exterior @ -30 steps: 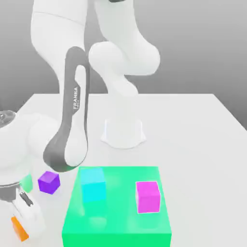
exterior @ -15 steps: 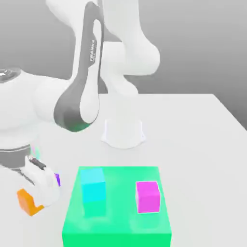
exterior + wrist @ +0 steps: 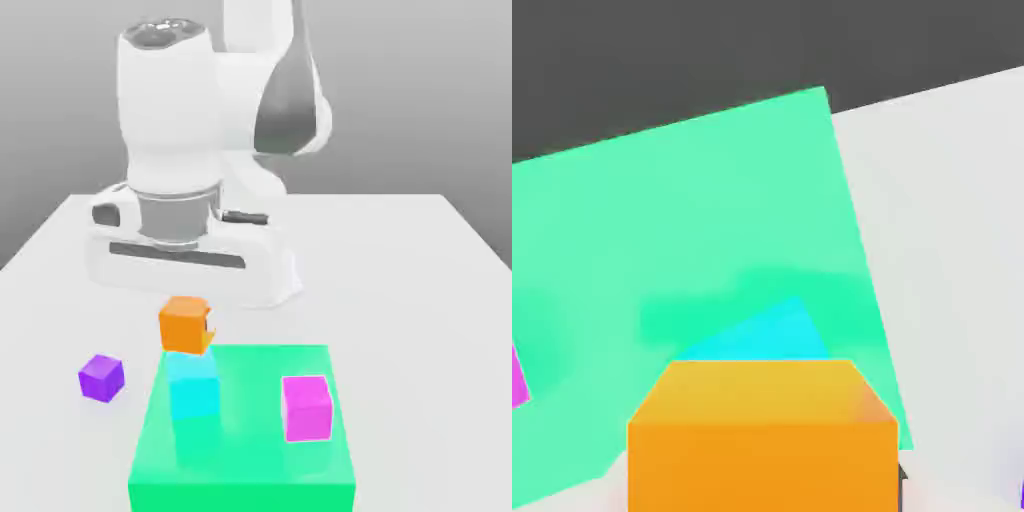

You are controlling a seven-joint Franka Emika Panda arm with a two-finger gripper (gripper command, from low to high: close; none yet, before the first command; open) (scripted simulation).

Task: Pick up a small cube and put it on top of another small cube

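The small orange cube [image 3: 185, 325] hangs in the air under the white hand, with my gripper [image 3: 187, 322] shut on it. It is directly over the cyan cube [image 3: 193, 386], offset a touch toward the exterior view's left. Whether the two cubes touch I cannot tell. The cyan cube rests on the flat green slab [image 3: 250, 460]. In the hand view the orange cube [image 3: 762, 435] is close up, and the cyan cube [image 3: 767, 335] peeks out from behind it on the green slab [image 3: 692, 220].
A magenta cube [image 3: 307, 407] stands on the slab to the exterior view's right of the cyan one. A purple cube [image 3: 101, 377] lies on the white table [image 3: 420, 300] off the slab's left side. The arm's base [image 3: 255, 275] rises behind the slab.
The gripper lifted the orange cube from the table at the exterior view's lower left and carried it up and rightward to above the cyan cube. The hand swung round with it.
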